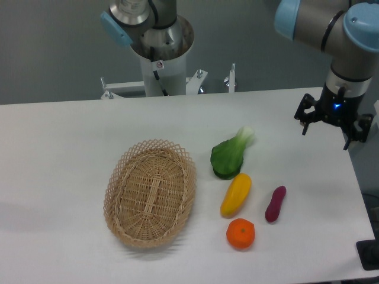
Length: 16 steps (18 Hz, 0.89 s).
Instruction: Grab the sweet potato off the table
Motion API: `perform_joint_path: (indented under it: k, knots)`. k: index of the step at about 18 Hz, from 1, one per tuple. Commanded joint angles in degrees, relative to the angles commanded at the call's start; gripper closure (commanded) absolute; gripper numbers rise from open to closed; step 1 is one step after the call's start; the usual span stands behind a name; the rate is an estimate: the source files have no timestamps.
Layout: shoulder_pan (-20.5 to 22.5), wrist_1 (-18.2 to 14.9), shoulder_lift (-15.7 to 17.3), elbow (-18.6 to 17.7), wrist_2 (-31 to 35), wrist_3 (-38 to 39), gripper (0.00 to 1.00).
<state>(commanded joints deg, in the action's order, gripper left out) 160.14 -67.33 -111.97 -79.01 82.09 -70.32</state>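
Observation:
The sweet potato [275, 203] is a small slim purple tuber lying on the white table [71, 142] at the right, just right of a yellow vegetable. My gripper [326, 136] hangs above the table's far right edge, well up and to the right of the sweet potato. Its two black fingers [305, 126] are spread apart and nothing is between them.
A yellow vegetable [235, 194], an orange fruit [240, 233] and a green leafy vegetable [230, 154] lie close to the left of the sweet potato. A woven oval basket [151, 192] sits mid-table. The robot base [160, 53] stands behind the table.

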Motion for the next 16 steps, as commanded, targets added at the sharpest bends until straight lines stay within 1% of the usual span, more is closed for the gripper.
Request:
perform_joint_path:
  k: [2,5,6,8,10,13,16]
  knots:
    - [-1.1,1.3,-1.0,0.0,0.0,1.7,0.0]
    - [-2.5,5.4,-2.6,0.0,0.2,6.6,0.0]
    - [-2.9,5.9,-3.1,0.0,0.2,7.6,0.0]
    - [-3.5,6.1,-4.2,-0.1,0.2,7.9,0.0]
    - [-4.5,7.1,-6.1,0.0,0.2,7.9,0.0]
    - [-5.4,12.7,-9.3,0.0,0.2,7.7,0.0]
    - [-5.5,14.2,-11.6,-0.3,0.9,6.9,0.0]
